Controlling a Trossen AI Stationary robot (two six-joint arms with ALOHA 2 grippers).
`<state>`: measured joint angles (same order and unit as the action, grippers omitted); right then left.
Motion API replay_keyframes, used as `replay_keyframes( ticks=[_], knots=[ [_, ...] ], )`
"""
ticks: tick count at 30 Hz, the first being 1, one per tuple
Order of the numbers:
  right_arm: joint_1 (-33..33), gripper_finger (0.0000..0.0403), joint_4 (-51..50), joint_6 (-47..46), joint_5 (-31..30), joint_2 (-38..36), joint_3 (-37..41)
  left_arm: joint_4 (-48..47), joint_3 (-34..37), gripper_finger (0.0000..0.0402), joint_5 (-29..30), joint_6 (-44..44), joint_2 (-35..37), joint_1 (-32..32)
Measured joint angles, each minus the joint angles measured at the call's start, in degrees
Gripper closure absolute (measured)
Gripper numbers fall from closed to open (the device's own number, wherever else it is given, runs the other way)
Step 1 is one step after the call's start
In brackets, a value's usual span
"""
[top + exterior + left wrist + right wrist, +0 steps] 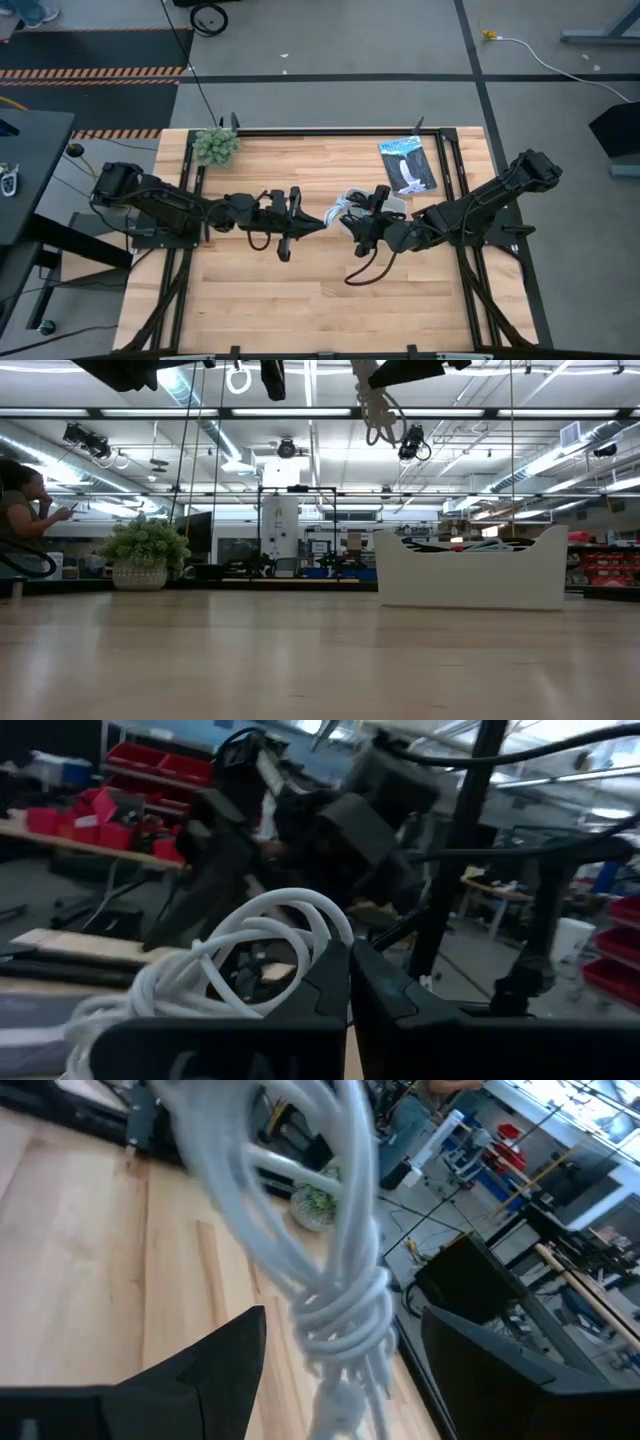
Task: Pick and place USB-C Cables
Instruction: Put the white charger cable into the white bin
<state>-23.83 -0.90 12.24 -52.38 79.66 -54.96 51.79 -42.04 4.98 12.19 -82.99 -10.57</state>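
Note:
One pale, white-looking USB-C cable bundle (240,945) hangs in the air between my two grippers over the table's middle (345,207), well above the wood (380,408). My left gripper (350,982) reaches in from the table's left (318,222) and is shut on it. My right gripper (342,1315) faces it from the right (352,228) and is open. Its fingers stand either side of the bundle's wrapped waist (345,1325) without touching. Dark cords lie in the white tray (470,570). My left gripper pinches the loop end of the coil (325,925) between its two shut fingers, right at the fingertips. It comes roughly level from the table's left. The cable is lifted clear of the table, its loops bulging out beside one finger (320,990).
The white tray (397,203) sits just right of centre, partly under the right arm. A flat black packet with a blue label (408,165) lies at the far right. A small potted plant (215,147) stands at the far left corner. Bare wood stretches along the near side (320,300).

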Motion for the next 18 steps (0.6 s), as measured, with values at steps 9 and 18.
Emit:
replay_keyframes(
  ticks=[9, 18],
  knots=[
    [1.35, 0.0157, 2.15, -0.03, 2.06, 0.00, 0.00, 4.17, 0.00, 0.0395, -2.32, -1.94, -2.28, -0.02],
    [2.38, 0.0252, 3.00, -0.05, 7.45, 0.00, 0.00, 4.52, 0.00, 0.0395, -3.01, -2.41, -2.28, -0.02]
  ],
)
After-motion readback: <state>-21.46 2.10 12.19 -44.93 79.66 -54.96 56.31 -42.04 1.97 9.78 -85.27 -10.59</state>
